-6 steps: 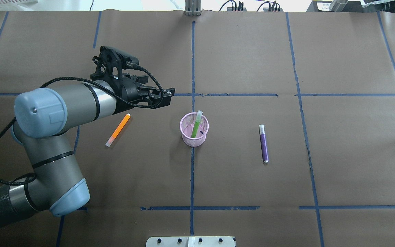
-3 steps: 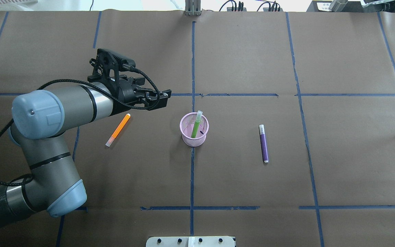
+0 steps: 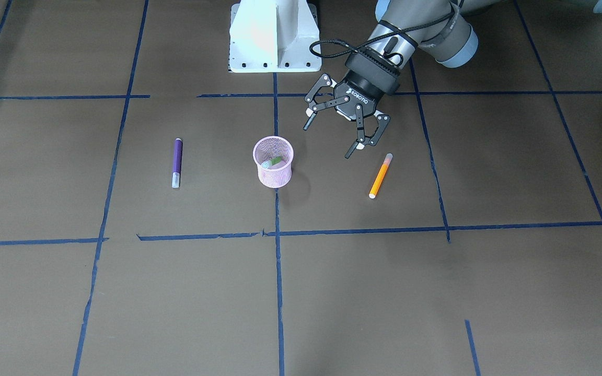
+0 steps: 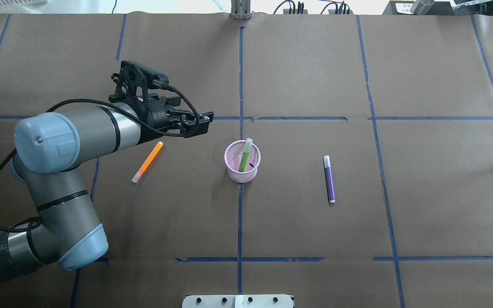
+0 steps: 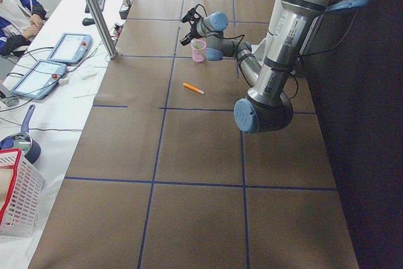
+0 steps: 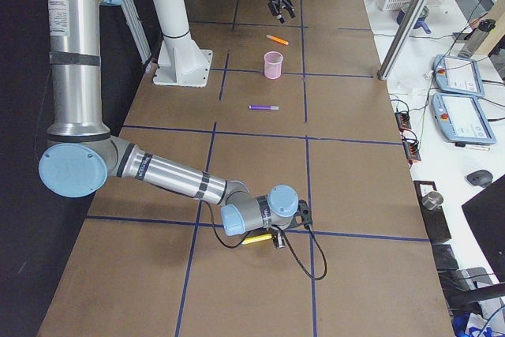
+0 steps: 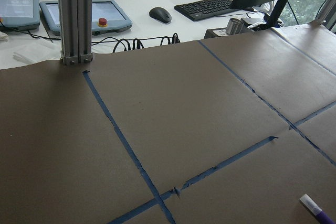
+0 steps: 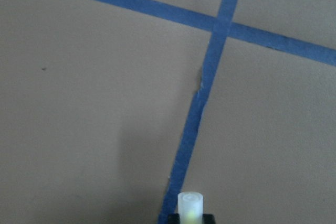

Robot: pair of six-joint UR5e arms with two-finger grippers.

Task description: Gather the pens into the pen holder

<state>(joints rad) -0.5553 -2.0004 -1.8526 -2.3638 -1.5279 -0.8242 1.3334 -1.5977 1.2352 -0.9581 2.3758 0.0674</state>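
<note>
The pink mesh pen holder (image 4: 242, 173) stands upright mid-table and also shows in the front view (image 3: 273, 177). The green pen (image 4: 245, 158) leans inside it, cap up. The orange pen (image 4: 147, 162) lies flat to the cup's left in the overhead view (image 3: 379, 176). The purple pen (image 4: 329, 179) lies flat to the cup's right (image 3: 177, 161). My left gripper (image 3: 327, 142) is open and empty, raised above the table between the orange pen and the cup (image 4: 203, 122). My right gripper (image 6: 274, 236) is far off at the table's right end, holding a yellow pen (image 6: 254, 239). It has just closed on the pen.
Blue tape lines cross the brown paper table (image 4: 357, 235). The white robot base (image 3: 274, 36) stands behind the cup in the front view. The right wrist view shows a pale pen cap (image 8: 189, 205) at its bottom edge. Monitors and pendants (image 7: 100, 17) sit beyond the far edge.
My left gripper drew back a little to the left, away from the cup, then held still. It stays open. The pens and cup have not moved.
</note>
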